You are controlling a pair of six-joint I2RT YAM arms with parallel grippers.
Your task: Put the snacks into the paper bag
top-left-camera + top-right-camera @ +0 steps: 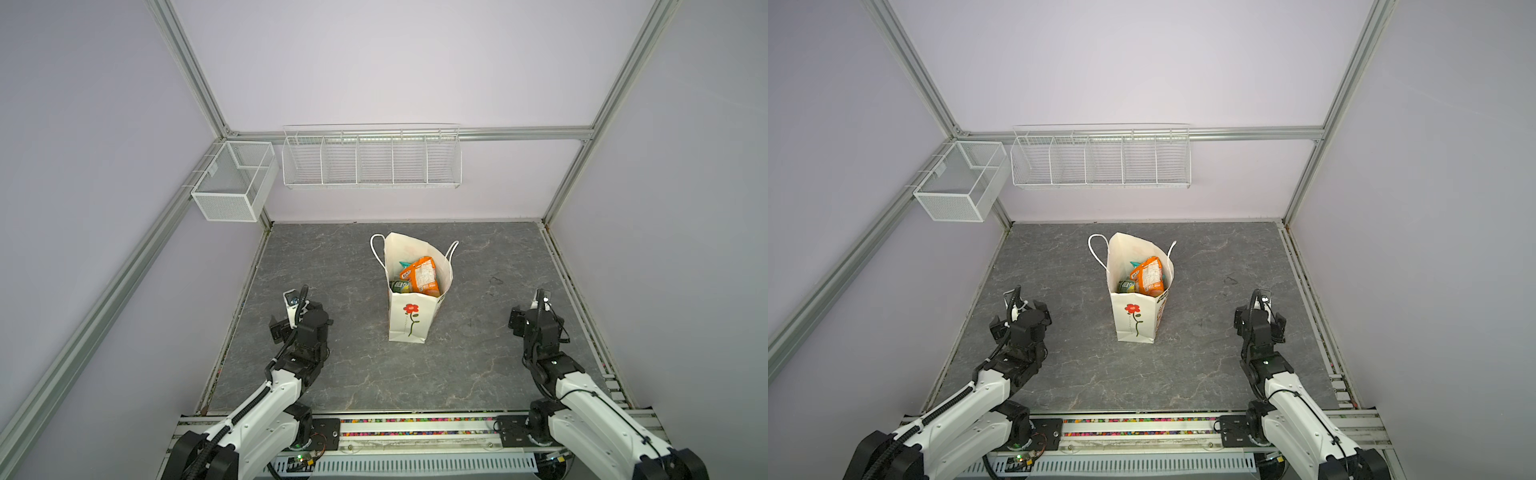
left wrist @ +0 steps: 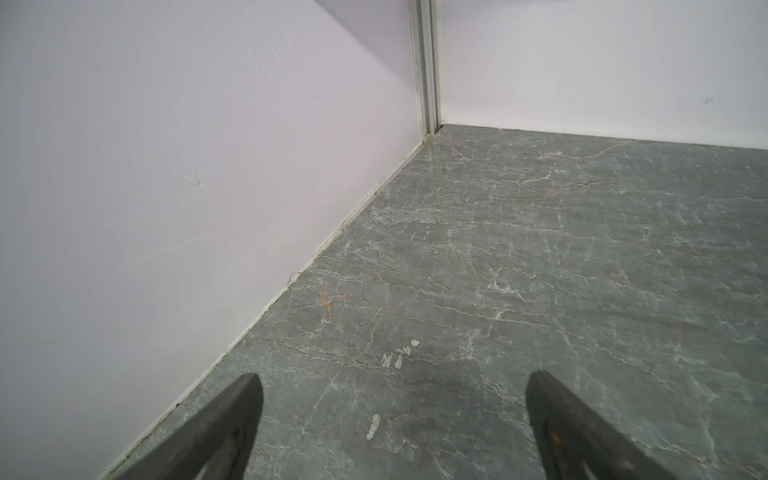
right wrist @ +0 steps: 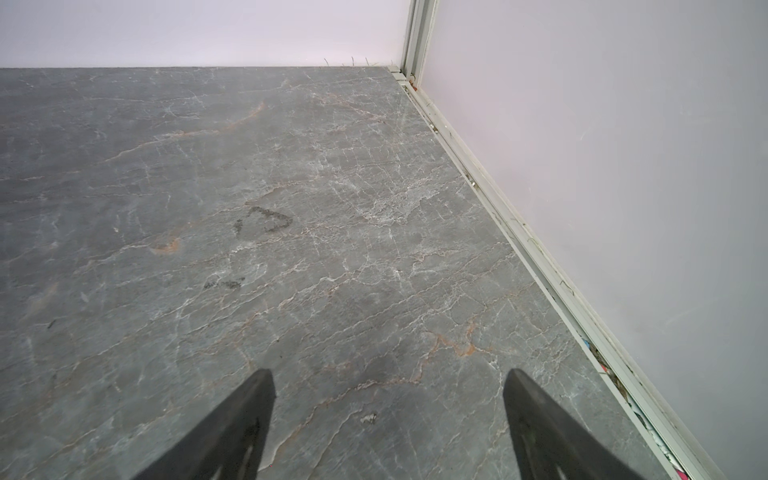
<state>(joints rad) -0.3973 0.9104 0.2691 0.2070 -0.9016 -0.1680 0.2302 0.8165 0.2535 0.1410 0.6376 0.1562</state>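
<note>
1. Bag [image 1: 409, 320] stands upright mid-table, mouth open upward and flower print facing the arms. Its handles hang outward on either side, so nothing blocks the mouth.
2. Snacks [image 1: 415, 279] are inside. The orange packet [image 1: 423, 275] lies on top, leaning toward the right wall. A green packet [image 1: 400, 286] sits beside it at the near-left and a teal corner [image 1: 403, 263] pokes out behind. We can't see or count any others; probably buried underneath.
3. Table [image 1: 332, 374] shows no loose packet in both top views, so we judge packing done or close to it.
4. Left gripper [image 2: 392, 376]: fingers spread wide with nothing between them, low over bare table by the left wall, well apart from the bag.
5. Right gripper [image 3: 390, 372]: fingers spread and empty, by the right wall, also well apart from the bag.
6. We read the arms as parked at the sides to keep clear of the bag. It is tall, light paper, so a stray knock could tip it.
</note>
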